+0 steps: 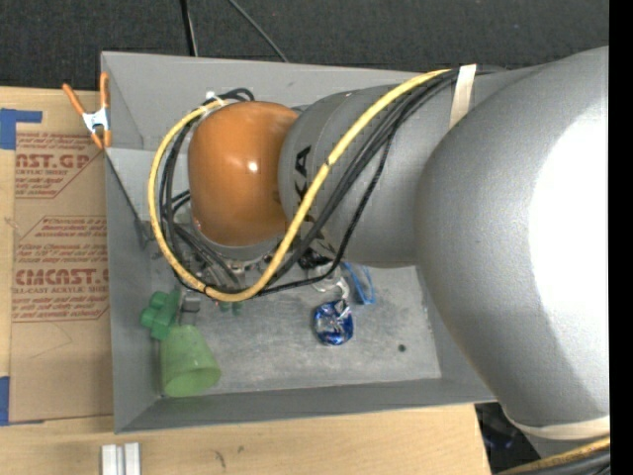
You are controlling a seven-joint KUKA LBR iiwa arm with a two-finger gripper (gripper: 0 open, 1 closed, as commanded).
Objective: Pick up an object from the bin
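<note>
- The light green cup [188,364] lies on its side on the floor of the grey bin [129,394], close to the bin's near-left corner. I take this cup as the landmark for all other places.
- A darker green piece [158,317] with a knobby shape lies just above the cup and touches its narrow end. It may be one thing together with the cup, but I cannot tell this.
- Above the cup and a little to its right is the round orange cover [237,171] on the wrist of the arm [514,226]. The thick grey arm comes from the right of the cup and covers much of the bin.
- Yellow and black cables [326,181] run along the arm and hang in a loop around the orange cover. The lowest part of the loop is near the cup, up and to the right of it.
- The gripper [218,285] is under the orange cover, near the cup and the darker green piece, on their upper right side. The cover and the cables hide most of it, so I cannot tell if it is wide or narrow, or if it holds something.
- A blue and clear thing [334,325] lies on the bin floor to the right of the cup, well apart from it, just below the arm.
</note>
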